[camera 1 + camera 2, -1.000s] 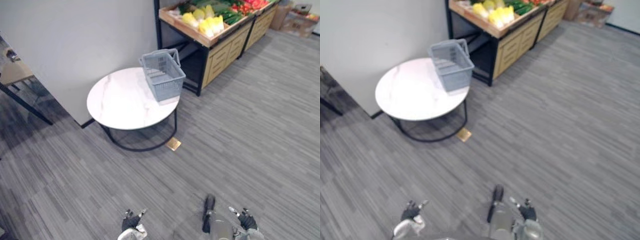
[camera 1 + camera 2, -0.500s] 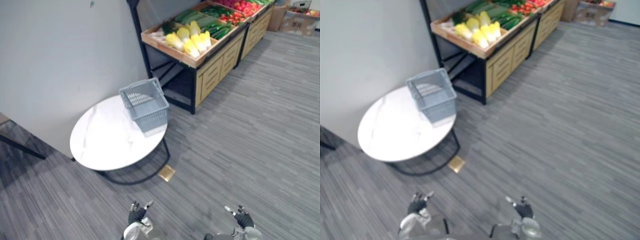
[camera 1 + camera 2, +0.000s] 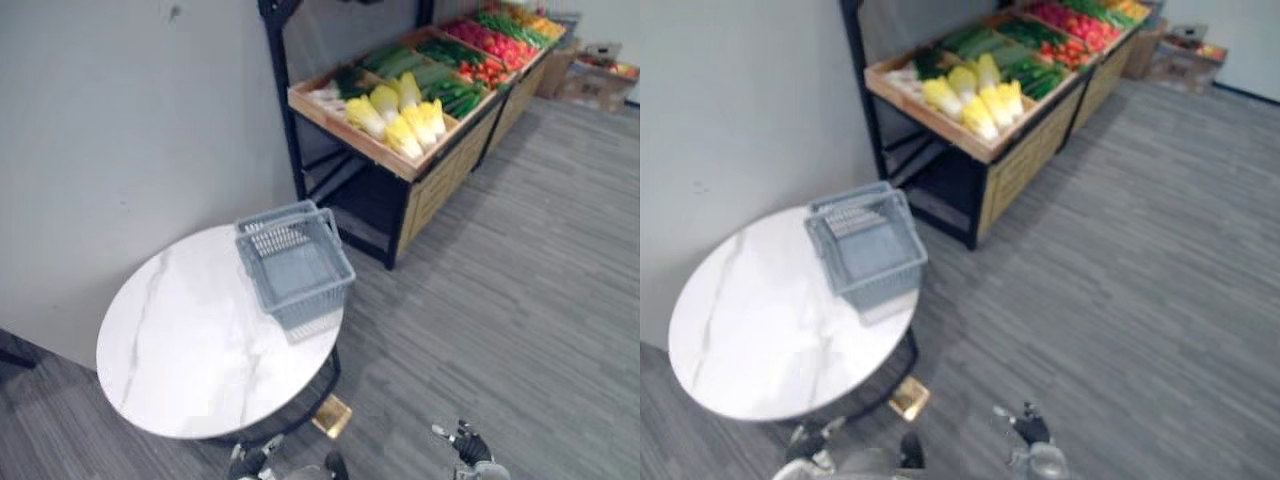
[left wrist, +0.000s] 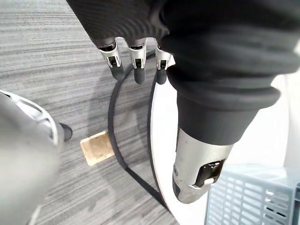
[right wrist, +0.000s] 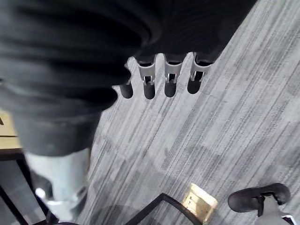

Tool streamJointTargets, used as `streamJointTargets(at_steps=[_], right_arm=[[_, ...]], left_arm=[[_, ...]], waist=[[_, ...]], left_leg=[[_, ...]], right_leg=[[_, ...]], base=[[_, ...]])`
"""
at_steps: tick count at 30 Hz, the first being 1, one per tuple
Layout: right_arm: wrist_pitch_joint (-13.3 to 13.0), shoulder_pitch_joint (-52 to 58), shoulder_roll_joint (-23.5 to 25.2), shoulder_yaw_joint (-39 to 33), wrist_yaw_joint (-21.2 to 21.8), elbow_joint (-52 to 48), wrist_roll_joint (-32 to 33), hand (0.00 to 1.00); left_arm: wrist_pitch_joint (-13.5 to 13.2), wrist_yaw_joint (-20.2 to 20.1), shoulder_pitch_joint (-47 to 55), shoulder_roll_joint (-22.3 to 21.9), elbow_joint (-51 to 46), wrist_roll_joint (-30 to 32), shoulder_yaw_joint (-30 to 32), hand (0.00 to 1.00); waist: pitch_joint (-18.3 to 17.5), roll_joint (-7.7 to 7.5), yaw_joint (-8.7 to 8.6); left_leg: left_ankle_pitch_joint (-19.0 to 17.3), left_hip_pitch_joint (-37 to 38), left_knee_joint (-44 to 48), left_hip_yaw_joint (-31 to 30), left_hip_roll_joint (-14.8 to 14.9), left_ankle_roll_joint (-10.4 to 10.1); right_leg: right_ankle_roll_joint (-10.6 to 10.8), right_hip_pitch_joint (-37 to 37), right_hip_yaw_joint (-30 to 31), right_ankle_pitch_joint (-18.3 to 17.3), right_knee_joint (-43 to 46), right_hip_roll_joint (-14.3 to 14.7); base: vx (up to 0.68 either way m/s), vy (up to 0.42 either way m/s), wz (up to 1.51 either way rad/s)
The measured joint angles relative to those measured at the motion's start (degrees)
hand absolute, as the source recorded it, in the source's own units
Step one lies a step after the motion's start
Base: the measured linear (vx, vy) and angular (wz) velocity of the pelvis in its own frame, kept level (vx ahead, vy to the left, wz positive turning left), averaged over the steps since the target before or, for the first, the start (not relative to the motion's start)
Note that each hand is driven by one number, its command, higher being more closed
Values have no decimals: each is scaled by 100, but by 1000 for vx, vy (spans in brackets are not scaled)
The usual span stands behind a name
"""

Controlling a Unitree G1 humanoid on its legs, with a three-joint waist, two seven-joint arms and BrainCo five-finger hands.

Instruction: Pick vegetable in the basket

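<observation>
— What is the biggest thing before us?
— The grey plank floor (image 3: 520,300), with a pale wall (image 3: 120,120) on our left. Against the wall we see a produce stand (image 3: 432,190) with wooden fronts and a dark frame.

— And the vegetables?
— We find them lying in the stand's top tray. Yellow-white cabbages (image 3: 400,120) are at the near end, green vegetables (image 3: 455,95) are just beyond and red ones (image 3: 495,45) are farther along.

— What is nearer to us?
— A round white marble table (image 3: 190,350) on a black ring base, near the stand's end. The grey basket (image 3: 295,265) sits upright on it, at the edge nearest the stand, with its mouth up and its bottom showing.

— Anything smaller?
— A brass plate (image 3: 331,415) is set in the floor by the table's base.

— And our hands?
— Both are low before us, well apart from the basket and the stand. Our left hand (image 3: 250,462) is by the table's near edge, with its fingers relaxed and holding nothing. Our right hand (image 3: 465,447) hangs over bare floor, likewise released.
</observation>
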Motion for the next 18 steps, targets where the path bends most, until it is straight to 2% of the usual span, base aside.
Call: streamJointTargets(at_steps=[1, 2, 3, 4, 5, 6, 7, 8, 9, 10, 11, 12, 13, 14, 15, 16, 17, 18], right_arm=[[2, 30, 0, 2, 13, 39, -67, 0], [3, 93, -15, 10, 27, 80, -169, 0], [-17, 139, -24, -54, 48, 21, -115, 0], [-28, 123, -48, -54, 41, -24, -145, 0], [-51, 121, -108, -54, 48, -101, -157, 0], [-89, 108, -153, -59, 48, -123, -155, 0], [-104, 109, -174, -71, 48, -139, -157, 0], [-104, 132, -216, -126, 32, -166, -156, 0], [-98, 151, -258, -153, 17, -165, -161, 0], [-98, 152, -261, -162, 6, -166, -162, 0], [-99, 141, -273, -166, -1, -175, -161, 0], [-95, 141, -270, -151, -9, -177, -163, 0], [-94, 144, -253, -134, -12, -180, -162, 0], [-89, 121, -300, -99, -22, -176, -168, 0], [-87, 14, -376, -84, -43, -186, -173, 0], [-87, -34, -401, -73, -50, -189, -173, 0], [-96, -88, -412, -43, -56, -207, -165, 0], [-104, -110, -398, -42, -58, -242, -164, 0]], left_arm=[[15, 6, 13, 62, 5, -1, -92, 0], [38, 9, 15, 151, 46, 20, -281, 0], [93, 7, 26, 171, 106, 40, -439, 0], [105, 6, 24, 173, 126, 41, -517, 0], [121, 4, -20, 193, 166, 52, -638, 0], [125, 2, -105, 208, 225, 52, -704, 0], [126, 10, -154, 188, 235, 50, -709, 0], [119, 14, -232, 114, 193, 49, -664, 0], [111, 29, -255, 66, 155, 49, -633, 0], [108, 49, -255, 42, 135, 48, -601, 0], [71, 105, -253, -1, 95, 49, -522, 0], [41, 151, -223, -37, 73, 50, -402, 0], [27, 181, -187, -38, 31, 50, -369, 0], [11, 213, -184, -89, 37, 51, -325, 0], [-4, 218, -140, -228, -18, 53, -263, 0], [-20, 224, -136, -297, -40, 52, -216, 0], [-28, 227, -150, -375, -44, 44, -156, 0], [-30, 229, -200, -403, -50, 41, -98, 0]], waist=[[38, -1, -37], [94, -27, -110], [106, 3, -210], [125, 28, -238], [132, 62, -279], [138, 70, -346], [140, 83, -372], [167, 114, -367], [168, 162, -368], [177, 175, -364], [221, 198, -348], [225, 196, -332], [225, 169, -336], [283, 244, -340], [289, 487, -293], [332, 484, -252], [335, 569, -217], [355, 607, -214]], left_leg=[[-63, 185, -86, -39, -45, -19], [-201, 552, -120, -178, -108, -18], [-317, 936, -209, -310, -140, -25], [-352, 1101, -274, -333, -143, -57], [-402, 1385, -376, -489, -140, -86], [-433, 1545, -471, -721, -121, -91], [-466, 1589, -492, -897, -97, -90], [-577, 1649, -476, -1202, -51, -120], [-694, 1665, -434, -1512, 3, -182], [-745, 1660, -394, -1649, 28, -237], [-854, 1652, -265, -1941, 80, -398], [-1013, 1658, -124, -2170, 141, -570], [-1099, 1670, -55, -2281, 179, -662], [-1186, 1745, 41, -2505, 405, -799], [-1036, 1731, 121, -2495, 622, -1008], [-952, 1673, 156, -2496, 719, -1030], [-808, 1532, 222, -2528, 829, -1128], [-527, 1324, 429, -2670, 929, -1121]], right_leg=[[162, -219, 112, 223, 625, 18], [192, -625, 103, 275, 1810, 19], [7, -1004, -86, 164, 2586, 9], [-112, -1196, -198, 21, 2815, 7], [-371, -1563, -497, -370, 2906, -20], [-706, -1818, -765, -726, 2551, -29], [-873, -1927, -877, -833, 2137, -17], [-940, -2010, -950, -874, 1130, -2], [-913, -1999, -789, -844, -80, 63], [-907, -1978, -612, -799, -637, 93], [-902, -1909, -194, -727, -1551, 152], [-883, -1844, 81, -472, -2040, 155], [-805, -1795, 109, -261, -2154, 144], [-567, -1687, -150, -29, -1964, 213], [-747, -1616, -402, -174, -1846, 353], [-836, -1629, -503, -234, -1797, 408], [-948, -1617, -680, -303, -1783, 470], [-1097, -1529, -965, -395, -1798, 487]], base=[[382, 137, 37], [371, 73, 41], [366, 55, 38], [349, 38, 43], [345, 2, 63], [335, -26, 89], [343, -94, 126], [339, -153, 138], [343, -182, 134], [463, -318, 131], [416, -316, 124], [432, -348, 121], [482, -413, 114], [563, -481, 99], [553, -477, 83], [307, -295, 54], [330, -378, 65], [306, -371, 75]])
